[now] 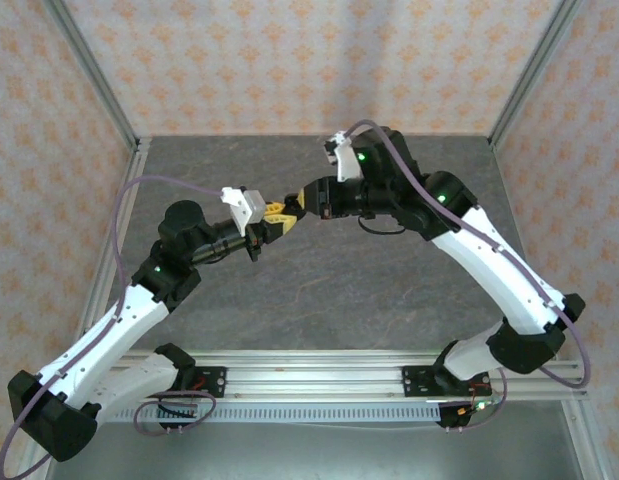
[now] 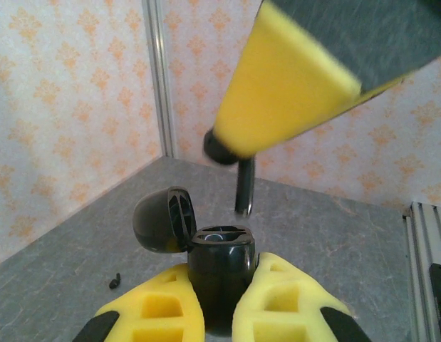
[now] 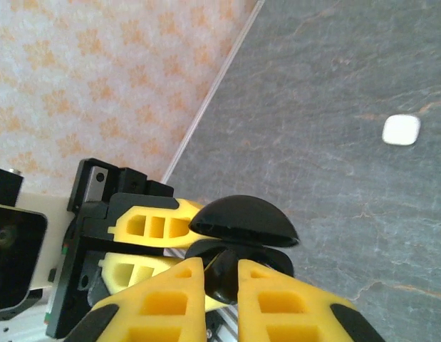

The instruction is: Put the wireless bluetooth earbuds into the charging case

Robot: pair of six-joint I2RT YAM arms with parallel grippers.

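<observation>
**A:** What is the left pincer (image 2: 221, 278) doing?

**B:** Its yellow fingers (image 2: 277, 292) are pressed against both sides of a glossy black rounded plastic charging case (image 2: 220, 260). The case is gripped upright and held in the air. In the top view the two pincers meet over the middle of the grey stone-patterned desk (image 1: 389, 290), a little left of centre and nearer the far edge than the near one.

**A:** Is the case open?

**B:** Yes. Its domed black lid (image 2: 163, 221) is swung back to the left on the hinge, and the well in the top is uncovered.

**A:** And the right pincer (image 3: 221, 274)?

**B:** It is drawn nearly together and pinches a small black plastic earbud with a short stem (image 2: 244, 187). In the left wrist view the stem hangs straight down from the pincer's tip. Its end is just above the case's opening, toward the right side of the rim, with a thin strip of desk showing between them.

**A:** What does the right wrist view show?

**B:** The lid (image 3: 243, 221) and the case's dark rim sit right in front of the right pincer's fingertips. The left pincer's fingers (image 3: 156, 224) are behind them.

**A:** Is anything lying on the desk?

**B:** There is a small white rounded-square piece (image 3: 402, 130) well apart from the pincers. I cannot tell what it is. In the left wrist view, a tiny black speck (image 2: 115, 282) lies on the desk to the left of the left pincer.
</observation>
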